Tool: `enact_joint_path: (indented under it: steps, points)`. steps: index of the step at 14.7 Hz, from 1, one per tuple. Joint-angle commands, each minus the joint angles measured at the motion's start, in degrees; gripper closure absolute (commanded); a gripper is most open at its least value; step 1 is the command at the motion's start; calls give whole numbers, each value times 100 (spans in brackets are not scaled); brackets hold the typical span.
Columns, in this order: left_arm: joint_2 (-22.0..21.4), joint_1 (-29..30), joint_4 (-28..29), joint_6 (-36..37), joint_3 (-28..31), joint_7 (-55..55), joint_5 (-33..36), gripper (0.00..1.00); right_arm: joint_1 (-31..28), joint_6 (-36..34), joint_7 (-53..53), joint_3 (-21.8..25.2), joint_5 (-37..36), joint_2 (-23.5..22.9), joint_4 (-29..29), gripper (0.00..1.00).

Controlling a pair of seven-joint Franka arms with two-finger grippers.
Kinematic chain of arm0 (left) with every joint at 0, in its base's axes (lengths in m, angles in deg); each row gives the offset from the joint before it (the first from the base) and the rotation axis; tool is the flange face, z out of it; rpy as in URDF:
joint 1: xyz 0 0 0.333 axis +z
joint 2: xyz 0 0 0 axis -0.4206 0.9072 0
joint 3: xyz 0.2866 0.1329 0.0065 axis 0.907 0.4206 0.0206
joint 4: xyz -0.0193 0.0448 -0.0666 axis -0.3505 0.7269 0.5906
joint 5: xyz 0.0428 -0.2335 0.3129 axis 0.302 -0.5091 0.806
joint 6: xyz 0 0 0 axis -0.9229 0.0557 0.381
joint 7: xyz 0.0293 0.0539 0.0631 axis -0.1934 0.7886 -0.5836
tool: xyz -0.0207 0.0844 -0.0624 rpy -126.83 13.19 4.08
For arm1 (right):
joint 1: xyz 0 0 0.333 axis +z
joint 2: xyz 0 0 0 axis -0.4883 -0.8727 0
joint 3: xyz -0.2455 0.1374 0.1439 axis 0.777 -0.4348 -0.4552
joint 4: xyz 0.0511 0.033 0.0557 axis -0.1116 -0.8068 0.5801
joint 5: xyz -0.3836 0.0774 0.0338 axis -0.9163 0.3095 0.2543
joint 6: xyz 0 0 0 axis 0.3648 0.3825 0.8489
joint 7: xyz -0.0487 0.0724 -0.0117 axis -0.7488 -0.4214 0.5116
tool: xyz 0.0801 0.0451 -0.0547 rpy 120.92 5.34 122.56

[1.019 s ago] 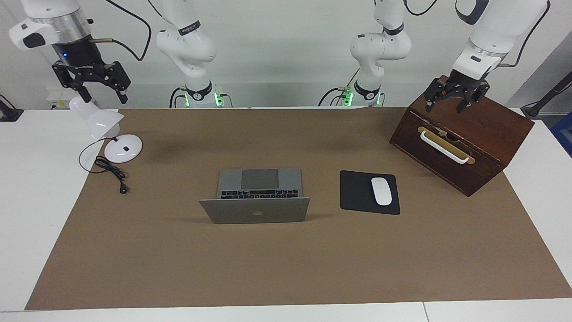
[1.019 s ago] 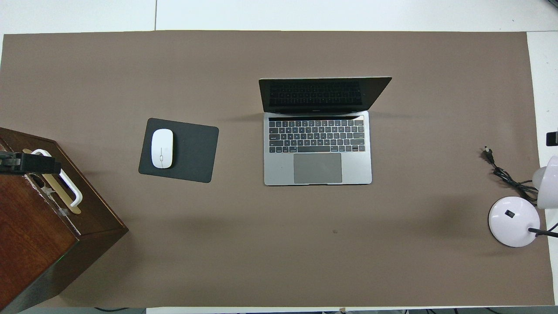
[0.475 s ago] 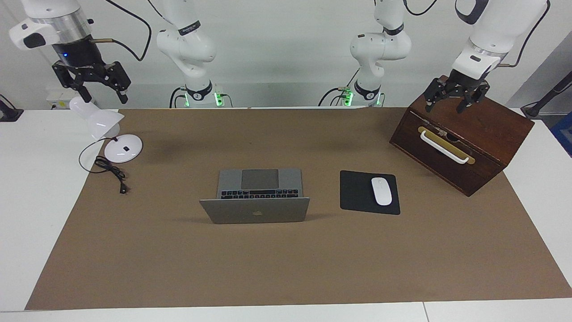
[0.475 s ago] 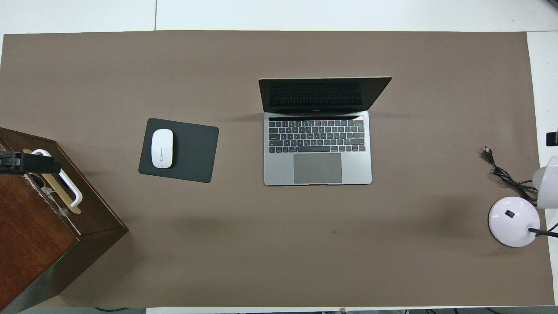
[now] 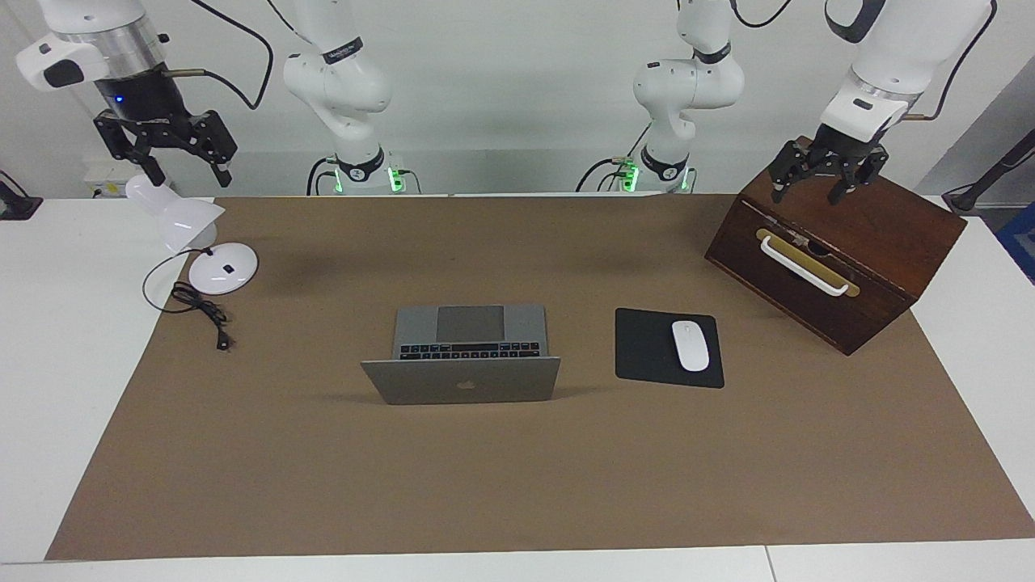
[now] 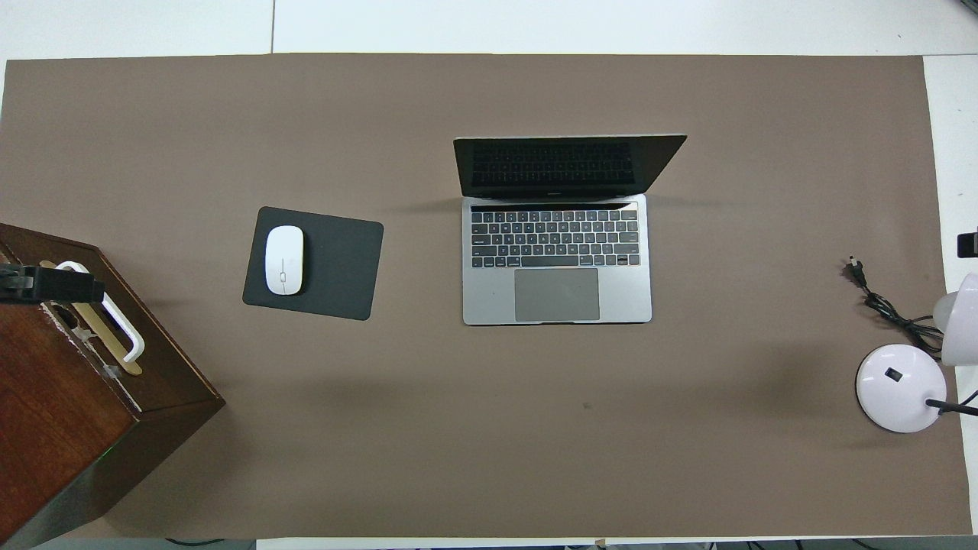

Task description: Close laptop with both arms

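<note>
The silver-grey laptop [image 5: 461, 381] stands open in the middle of the brown mat, its lid upright with the dark logo toward the facing camera. The overhead view shows its black keyboard and grey trackpad [image 6: 556, 260] toward the robots. My left gripper [image 5: 804, 196] hangs open and empty over the wooden box, and only its tip [image 6: 53, 283] shows in the overhead view. My right gripper [image 5: 190, 179] hangs open and empty over the white desk lamp. Both grippers are well away from the laptop.
A dark wooden box [image 5: 857, 242] with a white handle sits at the left arm's end. A black mouse pad [image 5: 643, 347] with a white mouse [image 5: 690, 345] lies beside the laptop. A white lamp [image 5: 222, 268] and its black cable [image 5: 202, 311] sit at the right arm's end.
The left gripper has shifted very slightly over the box. The laptop and the right gripper have not visibly moved.
</note>
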Motion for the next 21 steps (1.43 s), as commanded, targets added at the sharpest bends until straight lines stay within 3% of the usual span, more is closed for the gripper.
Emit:
enact_joint_path:
  steps: [1, 6, 9, 10, 14, 16, 21]
  points:
    - [-92, 51, 56, -63, -33, 46, 86, 100, -61, 204, 176, -10, 46, 108, -126, 0]
    - [-31, 42, -49, -106, -42, 3, 16, 100, -69, 749, 149, -10, 46, -111, -56, 32]
    - [14, -37, -146, -334, -51, 3, 7, 100, -43, 872, 123, -10, 11, -296, -12, 92]
    - [14, -46, -146, -387, -51, 3, 15, 100, -26, 951, 123, -1, -15, -323, -12, 100]
    - [58, -107, -129, -712, -200, -6, -2, 100, 10, 1224, 97, -10, -200, -603, 137, 100]
    - [49, -203, -41, -1010, -201, -312, -360, 100, 10, 1215, 97, -10, -217, -998, 531, 100]
    - [-240, -730, 766, -2029, -209, -859, -415, 100, 36, 1215, 97, -89, -533, -2201, 1682, 100]
